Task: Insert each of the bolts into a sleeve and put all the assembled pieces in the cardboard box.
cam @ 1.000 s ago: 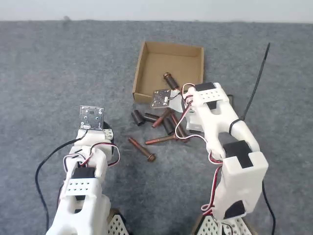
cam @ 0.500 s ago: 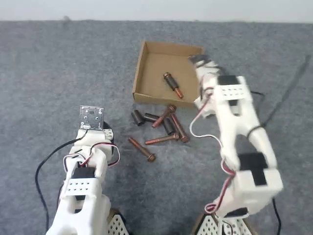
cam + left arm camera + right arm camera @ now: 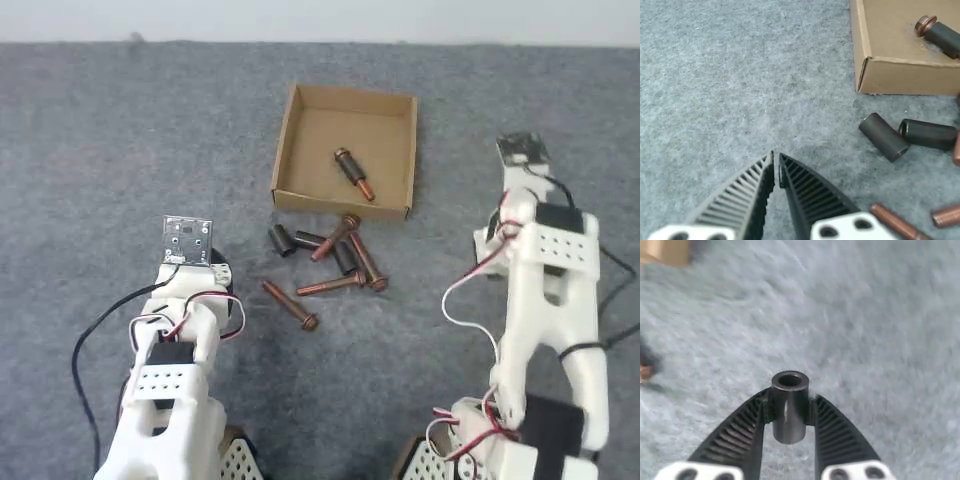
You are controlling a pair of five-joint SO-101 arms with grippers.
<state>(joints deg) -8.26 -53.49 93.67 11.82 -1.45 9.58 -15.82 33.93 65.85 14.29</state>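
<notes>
The cardboard box (image 3: 290, 130) at the back centre holds one bolt-in-sleeve piece (image 3: 354, 174). In front of it lie several copper bolts (image 3: 330, 285) and dark sleeves (image 3: 282, 240) in a loose pile. Another bolt (image 3: 291, 305) lies apart, nearer the left arm. My right gripper (image 3: 789, 412) is shut on a black sleeve (image 3: 789, 405), held upright with its bore facing the camera; that arm (image 3: 535, 250) stands right of the box. My left gripper (image 3: 776, 165) is shut with nothing in it, above the carpet left of the pile. The sleeves (image 3: 884, 136) and the box corner (image 3: 865, 75) show beyond it.
Grey carpet (image 3: 120, 130) covers the whole table. Wires hang along both arms. Bare carpet lies left of the box and between the two arms.
The right arm has swung from over the pile near the box front out to the right, away from the box. The left arm has stayed still.
</notes>
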